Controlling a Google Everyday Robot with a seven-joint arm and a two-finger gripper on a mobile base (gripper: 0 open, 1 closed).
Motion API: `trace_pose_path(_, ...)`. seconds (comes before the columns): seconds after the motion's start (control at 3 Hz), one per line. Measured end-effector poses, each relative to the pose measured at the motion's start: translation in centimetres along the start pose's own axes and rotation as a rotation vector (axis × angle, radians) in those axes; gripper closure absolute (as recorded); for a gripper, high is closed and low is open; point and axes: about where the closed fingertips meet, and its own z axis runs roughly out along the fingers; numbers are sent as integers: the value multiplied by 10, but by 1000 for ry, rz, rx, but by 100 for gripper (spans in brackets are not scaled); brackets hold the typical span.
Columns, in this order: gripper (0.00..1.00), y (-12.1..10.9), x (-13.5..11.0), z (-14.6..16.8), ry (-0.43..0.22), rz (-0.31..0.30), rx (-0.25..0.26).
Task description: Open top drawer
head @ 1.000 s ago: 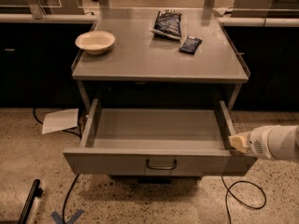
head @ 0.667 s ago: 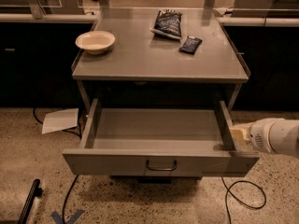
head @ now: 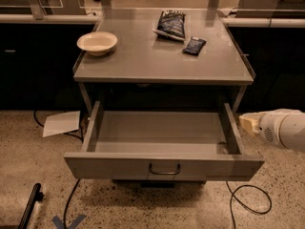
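Note:
The top drawer [head: 162, 166] of the grey metal cabinet stands pulled far out toward me. Its shallow grey tray [head: 159, 128] shows inside with nothing in it. A small dark bail handle [head: 165, 169] sits at the centre of its front. My gripper [head: 249, 124] is at the right, just outside the drawer's right wall, at the tip of the white arm [head: 283, 129]. It touches nothing that I can see.
On the cabinet top [head: 143, 61] lie a beige bowl [head: 97, 43], a dark chip bag [head: 170, 24] and a small dark packet [head: 194, 46]. A white sheet [head: 62, 123] and cables [head: 245, 199] lie on the speckled floor. Dark counters flank the cabinet.
My arm has drawn back a little to the right, away from the drawer's right wall. The drawer has stayed open.

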Motion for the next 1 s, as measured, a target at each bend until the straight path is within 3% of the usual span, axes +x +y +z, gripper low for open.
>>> trace_pose_path(1.0, 17, 0, 0, 0, 0, 0, 0)
